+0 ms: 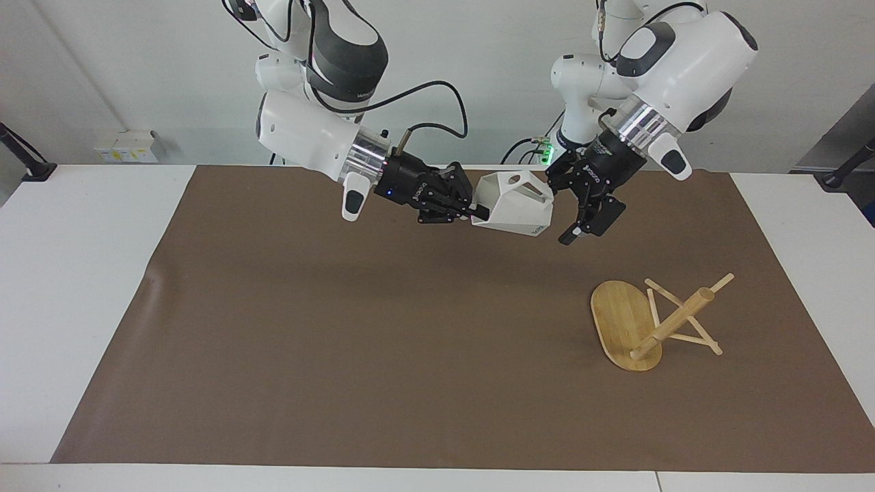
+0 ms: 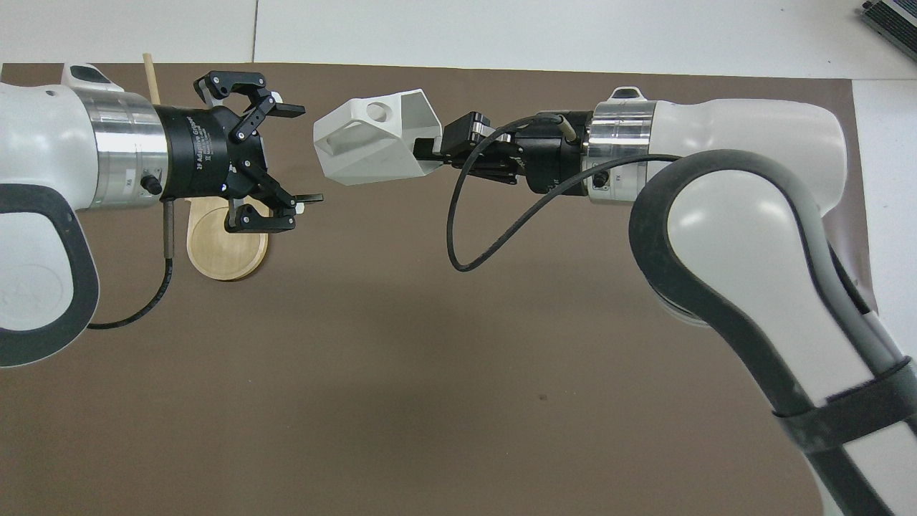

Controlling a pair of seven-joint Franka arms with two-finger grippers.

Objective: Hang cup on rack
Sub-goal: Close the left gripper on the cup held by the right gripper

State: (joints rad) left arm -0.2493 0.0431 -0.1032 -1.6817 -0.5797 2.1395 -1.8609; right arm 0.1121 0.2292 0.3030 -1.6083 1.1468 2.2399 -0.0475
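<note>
Faceted matte white cup (image 1: 516, 203) clamped in right gripper (image 1: 473, 212) fingers, left gripper (image 1: 566, 212) fingers apart, bamboo rack (image 1: 625, 324)

Bright, even overhead light; soft shadows, sharp focus.

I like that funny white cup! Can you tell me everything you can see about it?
The cup is matte white with flat, angular sides and a squared loop handle with a round hole in it. It looks whole and empty. It hangs tipped on its side in the air over the brown mat. The right pincer is shut on one end of it. The left pincer, open, is close by at its free end, not touching.
</note>
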